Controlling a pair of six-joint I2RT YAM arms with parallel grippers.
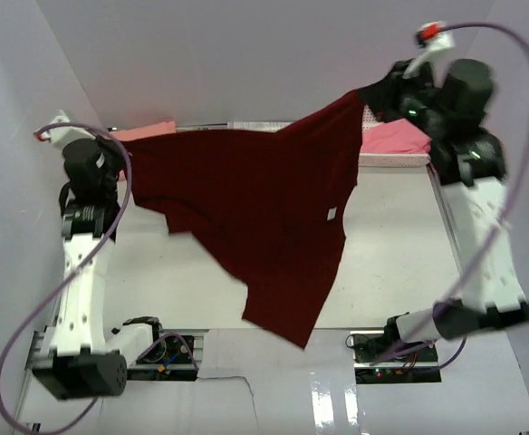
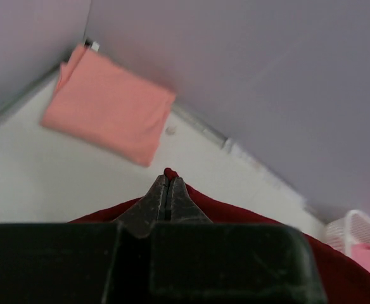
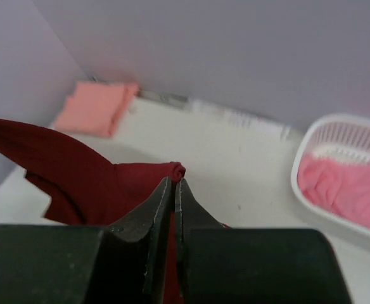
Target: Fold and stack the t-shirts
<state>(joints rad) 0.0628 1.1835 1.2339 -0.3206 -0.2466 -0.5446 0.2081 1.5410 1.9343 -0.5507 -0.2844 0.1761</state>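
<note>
Right now the maroon shirt (image 1: 264, 217) hangs in the air above the desk (image 1: 391, 263), stretched between the two arms. The left jaws are pinched tight on one corner of it, low at the far left. In the left wrist view a small nub of maroon cloth pokes out past their tips. The right jaws are likewise closed on another corner, held higher at the far right, and the right wrist view shows a fold of cloth bunched at their tips. Between the two grips the shirt's top edge slopes up from left to right. The rest drapes down toward the near side, narrowing to a tip that ends near the desk's near edge, between the two arm bases. Whether that tip touches the desk I cannot tell. A small white label (image 1: 331, 215) shows on the cloth, right of centre.

The peach shirt (image 2: 109, 111) lies folded flat on the desk in the far left corner, close to the wall, beyond the left arm (image 1: 83, 263). The pink shirt (image 3: 343, 190) lies crumpled inside the white basket (image 3: 353, 134), which sits at the far right of the desk, beside the right arm (image 1: 482, 227).
</note>
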